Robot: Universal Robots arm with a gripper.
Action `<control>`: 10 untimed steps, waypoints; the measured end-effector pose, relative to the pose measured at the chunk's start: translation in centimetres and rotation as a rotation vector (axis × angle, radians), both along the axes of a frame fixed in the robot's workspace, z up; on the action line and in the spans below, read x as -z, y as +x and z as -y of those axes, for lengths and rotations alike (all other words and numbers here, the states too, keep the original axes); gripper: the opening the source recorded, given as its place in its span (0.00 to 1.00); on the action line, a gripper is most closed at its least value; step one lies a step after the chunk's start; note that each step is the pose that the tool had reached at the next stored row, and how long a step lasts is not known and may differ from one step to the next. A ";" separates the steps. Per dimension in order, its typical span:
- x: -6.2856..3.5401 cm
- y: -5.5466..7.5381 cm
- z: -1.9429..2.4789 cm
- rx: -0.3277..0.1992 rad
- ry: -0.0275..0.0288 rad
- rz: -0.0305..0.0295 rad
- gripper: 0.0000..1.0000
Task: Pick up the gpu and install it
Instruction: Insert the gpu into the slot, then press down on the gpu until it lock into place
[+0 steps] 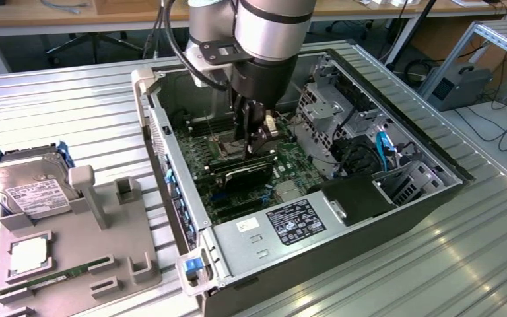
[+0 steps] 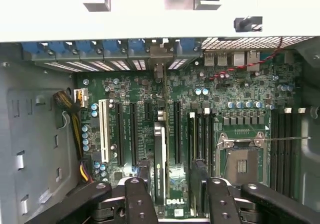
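- The computer case [image 1: 236, 244] lay open on its side, and I judged its walls and drive cage [image 1: 324, 112] the biggest hazard. They hemmed my arm in closely, so a sideways drift could have knocked my wrist against sheet metal.
- The motherboard [image 2: 240, 93] sat just beneath me. Pressing down too far would have driven my fingers [image 2: 137, 204] into the slots and small parts beside the card.
- The open processor socket [image 2: 242, 154] with its thin lever lay near one finger. I reckoned a slip towards it might have bent the lever or the contacts.
- My pincer [image 2: 179, 204] was spread wide, gripping nothing.
- The gpu [image 2: 159, 154] stood on edge in an expansion slot, its bracket end at the rear wall of the case.
- In the wrist view it ran between my two fingers, nearer one than the other, and I could not tell whether either touched it.
- In the exterior view the dark card [image 1: 240, 173] lay just below my fingertips.
- I could not tell whether it was pushed fully home. If it was only half seated, a nudge from the nearer finger might have tipped it in its slot.
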State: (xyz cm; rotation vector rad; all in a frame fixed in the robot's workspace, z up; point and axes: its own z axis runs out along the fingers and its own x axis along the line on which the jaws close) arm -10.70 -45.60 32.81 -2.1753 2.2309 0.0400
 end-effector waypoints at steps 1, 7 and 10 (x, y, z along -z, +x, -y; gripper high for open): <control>-0.38 0.0 0.00 0.000 0.0000 -0.0003 0.46; -0.38 0.0 0.00 0.000 0.0001 -0.0003 0.46; -0.38 0.0 0.00 0.000 0.0001 -0.0003 0.46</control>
